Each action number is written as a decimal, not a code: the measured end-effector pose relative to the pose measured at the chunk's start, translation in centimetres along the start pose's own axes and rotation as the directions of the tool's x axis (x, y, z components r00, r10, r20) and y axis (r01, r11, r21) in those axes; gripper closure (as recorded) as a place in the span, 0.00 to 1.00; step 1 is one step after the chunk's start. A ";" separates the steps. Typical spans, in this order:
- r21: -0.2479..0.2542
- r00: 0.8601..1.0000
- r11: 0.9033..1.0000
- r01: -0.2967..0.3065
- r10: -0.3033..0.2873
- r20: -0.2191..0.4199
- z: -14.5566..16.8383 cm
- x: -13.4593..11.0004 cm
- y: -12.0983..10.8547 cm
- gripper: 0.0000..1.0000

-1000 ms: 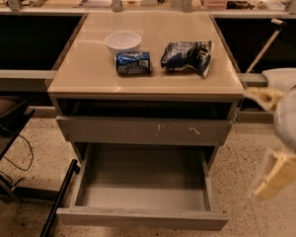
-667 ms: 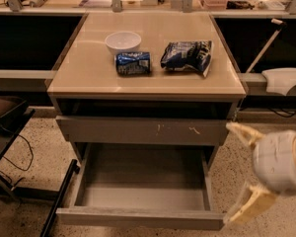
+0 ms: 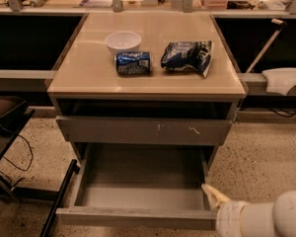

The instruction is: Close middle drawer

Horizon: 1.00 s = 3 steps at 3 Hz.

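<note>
I have the middle drawer (image 3: 138, 194) standing wide open at six o'clock, below the scratched drawer front (image 3: 143, 130). The gripper (image 3: 213, 194) sits at five o'clock by the drawer's right front corner, possibly touching it. The frame edge cuts off its arm, and I cannot tell how the claw stands.

We see the middle drawer (image 3: 138, 217) pulled far out, its grey inside showing. Our gripper (image 3: 214, 196) sits at its front right corner. On the cabinet top (image 3: 89, 78) stand a white bowl (image 3: 123, 41), a blue can (image 3: 133, 63) on its side and a chip bag (image 3: 187, 56).
</note>
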State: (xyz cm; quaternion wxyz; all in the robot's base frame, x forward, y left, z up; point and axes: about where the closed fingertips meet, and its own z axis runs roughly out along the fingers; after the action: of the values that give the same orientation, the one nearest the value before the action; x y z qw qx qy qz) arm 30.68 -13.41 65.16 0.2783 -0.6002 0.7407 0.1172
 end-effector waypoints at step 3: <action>0.004 0.994 1.000 0.027 -0.026 -0.106 7.2 2.3 5.6 0.00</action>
State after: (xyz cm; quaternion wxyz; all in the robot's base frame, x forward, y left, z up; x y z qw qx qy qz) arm 27.00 -10.24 57.15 0.2419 -0.6145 0.7467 0.0793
